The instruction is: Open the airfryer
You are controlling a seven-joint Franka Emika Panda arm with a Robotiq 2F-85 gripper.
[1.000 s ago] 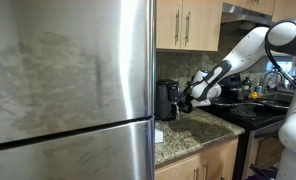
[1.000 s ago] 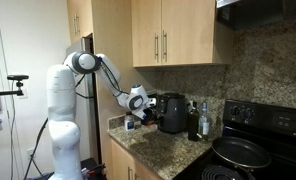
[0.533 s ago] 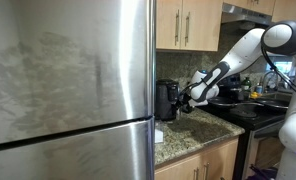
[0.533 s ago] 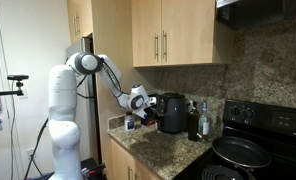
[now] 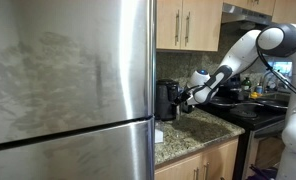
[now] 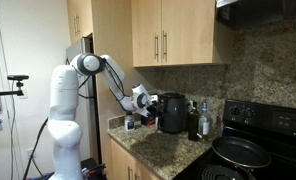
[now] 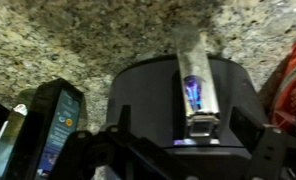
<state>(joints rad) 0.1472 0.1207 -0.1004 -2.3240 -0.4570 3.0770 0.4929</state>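
Just ahead of your fingers, spread wide, the airfryer faces your gripper, its handle centred in the gap; a dark bottle stands outside one finger, a red can outside the other, speckled granite beyond.

I look into a kitchen. In an exterior view a tall stainless fridge fills the near side. Light wood cabinets hang above a speckled granite counter with a matching backsplash. A black stove adjoins the counter. The wall is plain white.
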